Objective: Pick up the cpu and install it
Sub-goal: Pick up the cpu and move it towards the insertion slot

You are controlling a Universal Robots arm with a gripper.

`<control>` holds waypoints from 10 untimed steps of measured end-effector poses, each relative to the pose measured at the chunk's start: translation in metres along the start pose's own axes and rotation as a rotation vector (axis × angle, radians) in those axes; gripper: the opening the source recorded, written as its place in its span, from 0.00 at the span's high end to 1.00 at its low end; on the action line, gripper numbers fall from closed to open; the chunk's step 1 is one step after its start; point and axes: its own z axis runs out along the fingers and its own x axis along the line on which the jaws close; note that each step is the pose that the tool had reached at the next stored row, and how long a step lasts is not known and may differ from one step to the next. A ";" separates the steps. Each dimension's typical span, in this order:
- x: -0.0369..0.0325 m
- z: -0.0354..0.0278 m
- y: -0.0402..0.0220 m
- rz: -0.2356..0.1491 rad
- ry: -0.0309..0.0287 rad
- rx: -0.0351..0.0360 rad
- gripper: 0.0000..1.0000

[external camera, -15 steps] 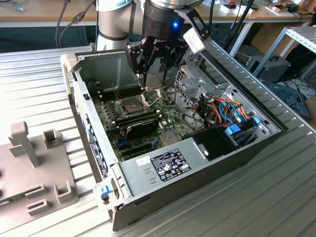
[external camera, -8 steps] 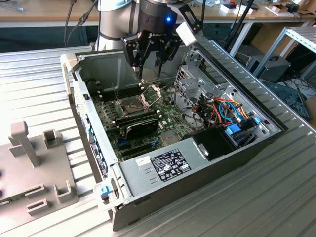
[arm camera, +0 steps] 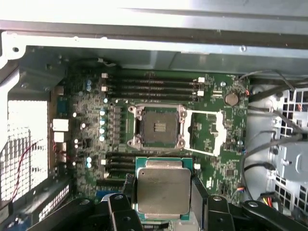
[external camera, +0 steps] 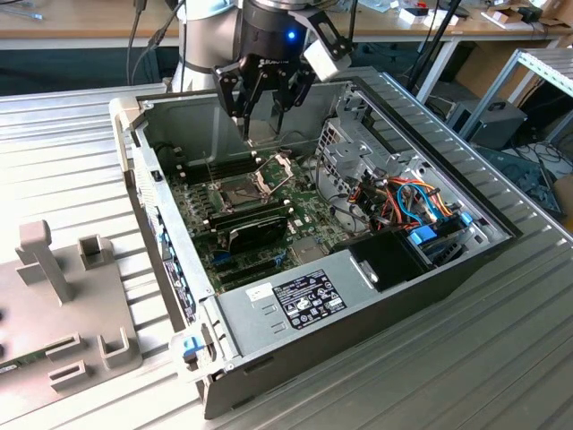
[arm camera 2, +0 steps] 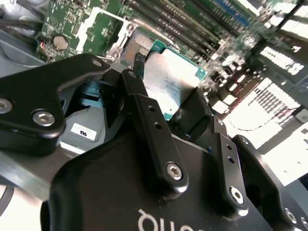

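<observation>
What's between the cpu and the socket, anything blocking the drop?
Nothing visible. The tool grips the cpu by its edges. The socket lies bare, and its hinged plate is swung open beside it, off the opening.

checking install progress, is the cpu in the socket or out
Out. The gripper holds the cpu above the board; the socket is empty, its hinged plate swung open.

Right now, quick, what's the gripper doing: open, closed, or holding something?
Gripper: closed on the cpu, which is not yet in the open socket.
</observation>
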 end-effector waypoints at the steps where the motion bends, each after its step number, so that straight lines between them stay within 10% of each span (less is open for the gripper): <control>1: -0.0003 0.0023 0.0024 0.000 0.0000 0.0000 0.45; 10: -0.0020 0.0232 0.0118 0.000 0.0002 0.0001 0.45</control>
